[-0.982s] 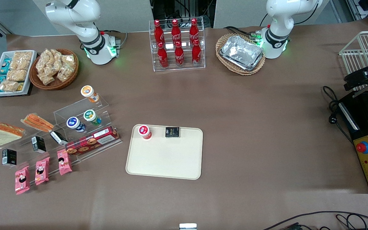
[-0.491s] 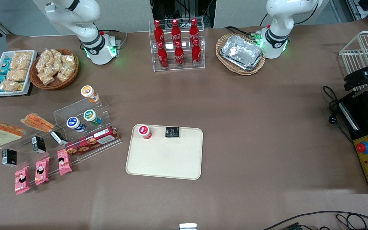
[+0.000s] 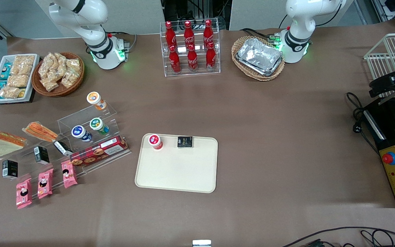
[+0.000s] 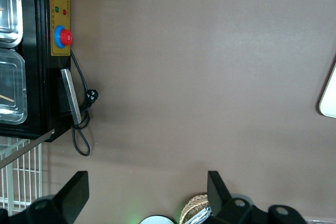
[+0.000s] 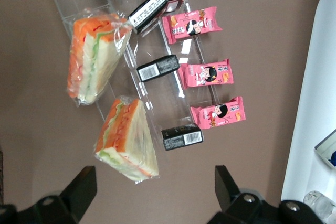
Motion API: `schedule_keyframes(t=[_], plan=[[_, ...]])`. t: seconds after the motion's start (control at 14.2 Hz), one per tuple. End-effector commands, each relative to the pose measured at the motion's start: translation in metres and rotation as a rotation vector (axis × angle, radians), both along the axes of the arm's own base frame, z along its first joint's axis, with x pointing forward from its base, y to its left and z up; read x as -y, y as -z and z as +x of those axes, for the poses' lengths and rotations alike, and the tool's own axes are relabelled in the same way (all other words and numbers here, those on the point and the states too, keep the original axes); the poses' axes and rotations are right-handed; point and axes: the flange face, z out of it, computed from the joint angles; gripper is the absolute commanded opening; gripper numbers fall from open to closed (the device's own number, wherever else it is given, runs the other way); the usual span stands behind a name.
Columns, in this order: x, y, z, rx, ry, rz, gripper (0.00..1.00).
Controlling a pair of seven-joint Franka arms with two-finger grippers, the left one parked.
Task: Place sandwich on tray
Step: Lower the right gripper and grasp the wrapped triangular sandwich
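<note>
The sandwich (image 3: pixel 1 145) is a clear-wrapped wedge with a broad pale bread face and an orange-red edge. It lies at the working arm's end, on the back step of a clear acrylic stand (image 3: pixel 91 137). In the right wrist view the sandwich (image 5: pixel 128 141) sits just ahead of my gripper (image 5: pixel 153 177), which hangs open above the table with nothing between its fingers. The gripper does not show in the front view. The cream tray (image 3: pixel 177 173) lies mid-table, carrying a red-capped cup (image 3: pixel 155 141) and a small black box (image 3: pixel 184 141).
A second wrapped wedge (image 5: pixel 93 59), mostly orange striped, lies next to the sandwich. Black boxes (image 5: pixel 158 67) and pink snack packs (image 5: pixel 209 73) rest on the stand's lower steps. A wicker basket (image 3: pixel 57 73), a white snack bin (image 3: pixel 12 77) and a cola rack (image 3: pixel 190 48) stand farther back.
The working arm's shoulder has turned slightly in the front view. Nothing on the table has moved.
</note>
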Motion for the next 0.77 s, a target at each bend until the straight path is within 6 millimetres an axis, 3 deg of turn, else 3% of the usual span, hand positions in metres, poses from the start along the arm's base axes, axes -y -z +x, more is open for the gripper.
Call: schedule_keyframes(t=[0.0, 0.28, 0.7], plan=[[0.018, 0.006, -0.005, 0.010, -0.049, 0.014, 1.00], [0.034, 0.025, -0.009, -0.003, -0.094, 0.030, 1.00], [0.055, 0.076, -0.005, -0.035, -0.137, 0.059, 1.00]])
